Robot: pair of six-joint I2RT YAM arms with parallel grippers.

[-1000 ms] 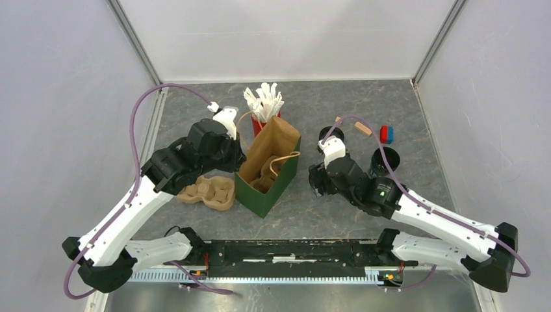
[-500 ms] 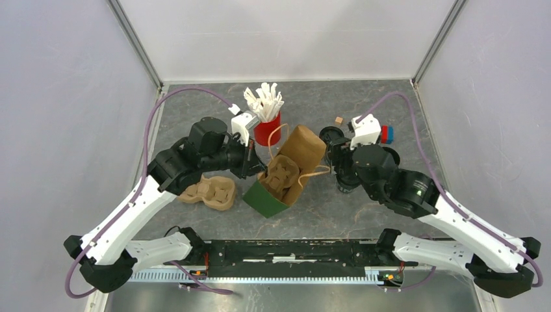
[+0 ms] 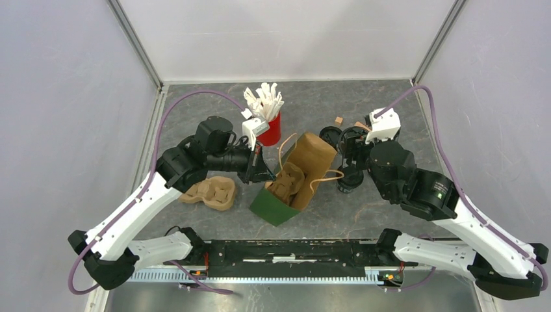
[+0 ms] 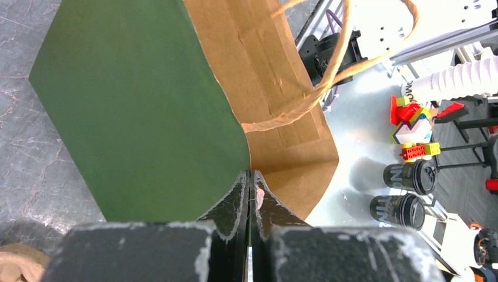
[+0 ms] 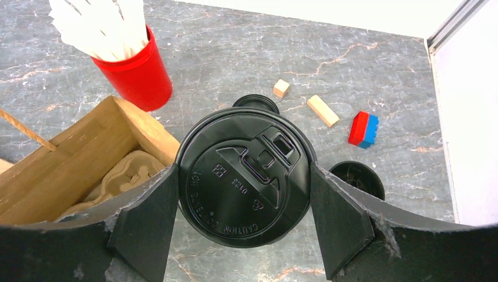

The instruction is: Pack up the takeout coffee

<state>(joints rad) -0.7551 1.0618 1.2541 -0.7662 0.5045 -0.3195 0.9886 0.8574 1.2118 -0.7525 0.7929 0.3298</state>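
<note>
The left tool (image 4: 249, 197) is pinching the matte green paper bag (image 4: 135, 117) by its edge. The right tool (image 5: 244, 191) is clasping the takeout coffee (image 5: 244, 176), its embossed round lid showing wrist-side only.

We are looking at a grey, marble-patterned table (image 3: 390, 97). Near its far middle a red cup (image 3: 271, 130) holding white sticks (image 3: 263, 99) is standing upright. In front of it a green paper bag (image 3: 276, 207) is sitting tilted, and a brown pulp cup carrier (image 3: 211, 193) is lying just beside it on the left. On the right we are finding a small wooden cube (image 5: 281, 88), a longer wooden block (image 5: 323, 110), a red-and-blue brick (image 5: 363, 129) and an open black cup (image 5: 358, 178), all apart from each other.
</note>
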